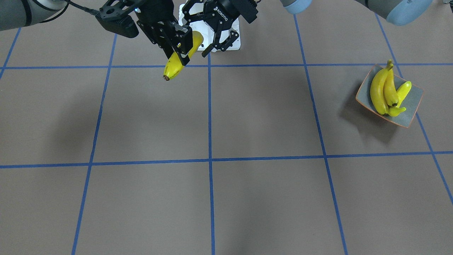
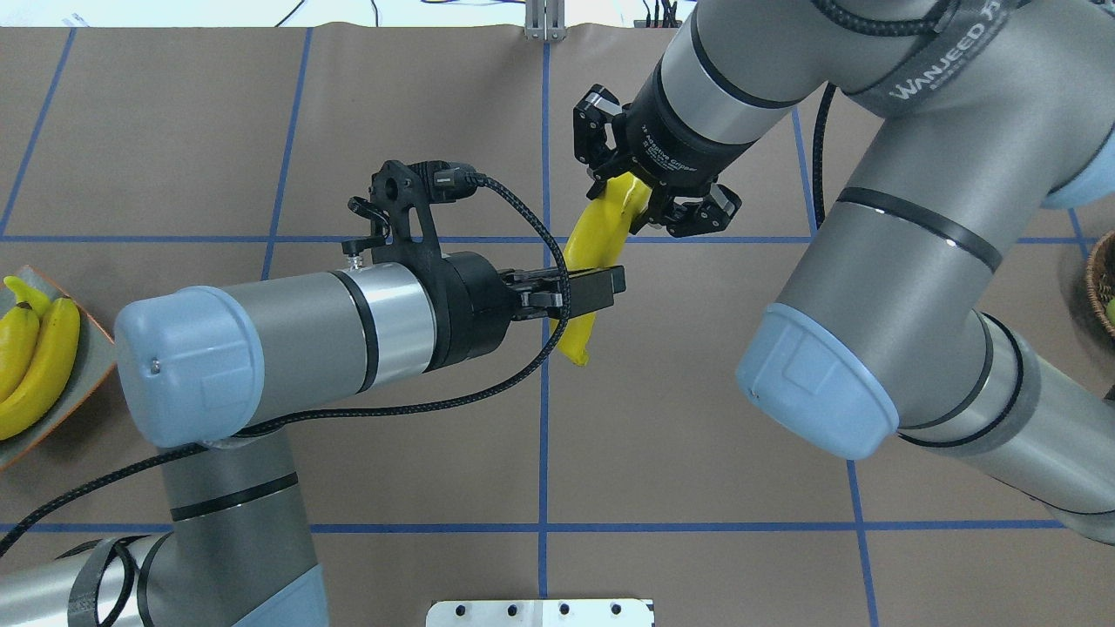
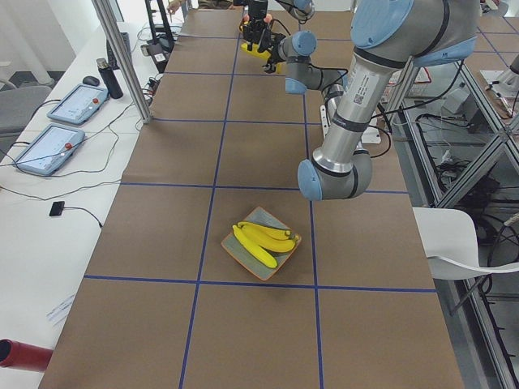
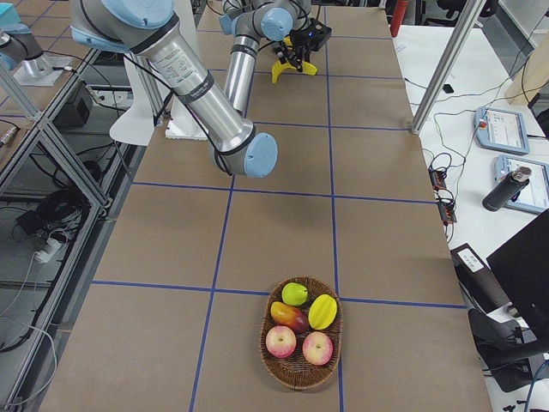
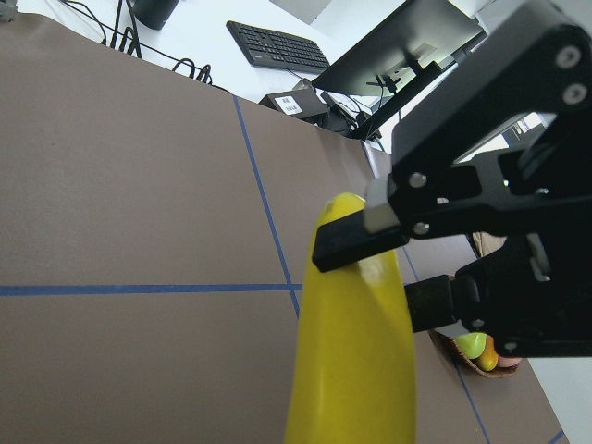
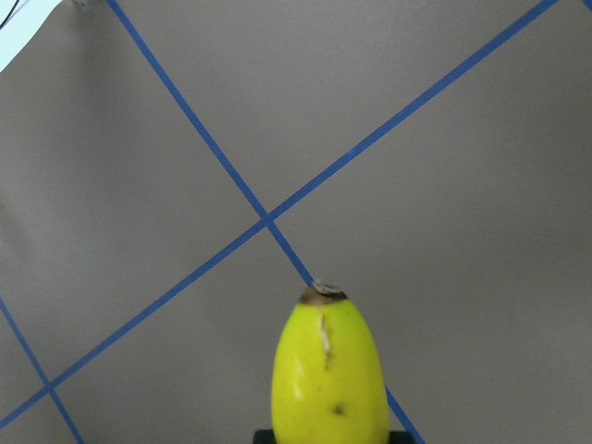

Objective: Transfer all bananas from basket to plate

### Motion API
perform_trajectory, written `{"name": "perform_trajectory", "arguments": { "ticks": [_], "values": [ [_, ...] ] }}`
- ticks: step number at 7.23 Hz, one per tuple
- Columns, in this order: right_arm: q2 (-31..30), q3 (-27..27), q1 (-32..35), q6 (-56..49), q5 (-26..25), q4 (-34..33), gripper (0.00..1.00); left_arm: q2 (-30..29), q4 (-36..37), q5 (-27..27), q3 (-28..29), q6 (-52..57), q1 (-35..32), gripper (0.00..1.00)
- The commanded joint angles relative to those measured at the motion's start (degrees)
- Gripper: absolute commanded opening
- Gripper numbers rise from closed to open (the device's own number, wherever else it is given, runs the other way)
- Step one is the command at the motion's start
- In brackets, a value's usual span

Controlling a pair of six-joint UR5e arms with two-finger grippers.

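One yellow banana [image 1: 173,69] hangs in the air over the table's middle. My right gripper [image 1: 177,55] is shut on its middle, and the tip shows below it in the right wrist view [image 6: 328,370]. My left gripper [image 1: 217,46] is open with its fingers at the banana's other end. It overlaps the banana [image 2: 597,244] in the overhead view, where the left gripper [image 2: 601,292] and right gripper [image 2: 631,205] show. Three bananas [image 1: 384,92] lie on the orange-rimmed grey plate [image 1: 412,102], also seen in the overhead view [image 2: 87,366].
The wicker basket [image 4: 302,378] on my right end of the table holds apples and other fruit, and I see no banana in it. A white mounting plate [image 1: 235,44] sits at the robot's base. Blue tape lines grid the brown table.
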Motion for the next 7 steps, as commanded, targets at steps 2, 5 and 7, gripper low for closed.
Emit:
{"name": "perform_trajectory", "arguments": {
  "ticks": [2,5,7],
  "values": [
    [0.10,1.33,0.06,-2.98,-0.01,0.01,0.11,0.00,0.00,-0.03,0.00,0.17,-0.07,0.00],
    [-0.60,2.47,0.15,-6.76,-2.91,0.01,1.00,0.00,0.00,-0.03,0.00,0.00,-0.07,0.00],
    [-3.92,4.32,2.33,-14.30,-2.74,0.01,1.00,0.26,0.09,-0.03,0.00,0.00,-0.25,0.00]
  ]
}}
